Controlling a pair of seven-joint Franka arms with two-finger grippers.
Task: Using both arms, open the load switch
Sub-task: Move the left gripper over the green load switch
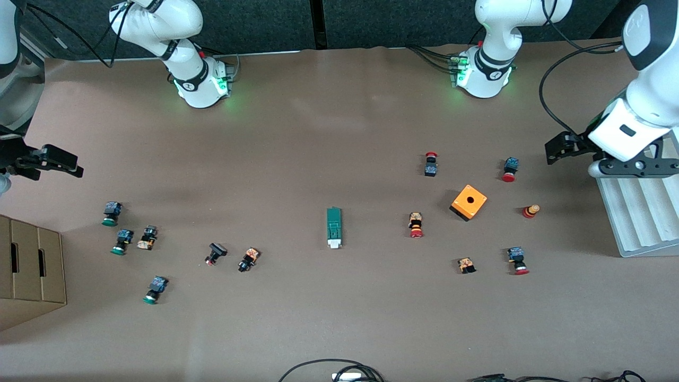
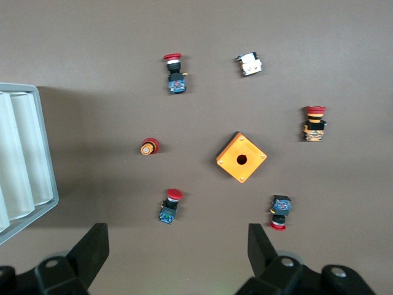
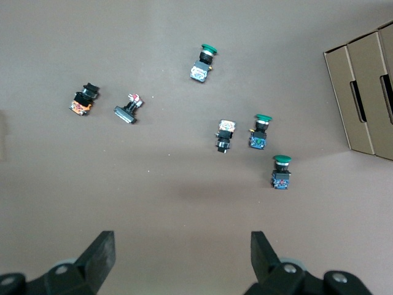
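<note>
The load switch [image 1: 333, 227], a slim dark-green bar with a white block at the end nearer the front camera, lies flat mid-table with nothing touching it. It appears in neither wrist view. My left gripper [image 1: 553, 150] hangs open and empty in the air at the left arm's end of the table, over bare table beside the grey tray; in its wrist view the left gripper [image 2: 178, 244] has wide-apart fingers. My right gripper [image 1: 73, 164] hangs open and empty at the right arm's end, and the right gripper [image 3: 182, 249] shows bare table between its fingers.
An orange cube [image 1: 468, 202] with a hole and several red-capped push buttons [image 1: 416, 225] lie toward the left arm's end. Green-capped push buttons [image 1: 121, 241] lie toward the right arm's end. A cardboard box [image 1: 29, 270] and a grey ribbed tray [image 1: 636, 212] stand at the table's ends.
</note>
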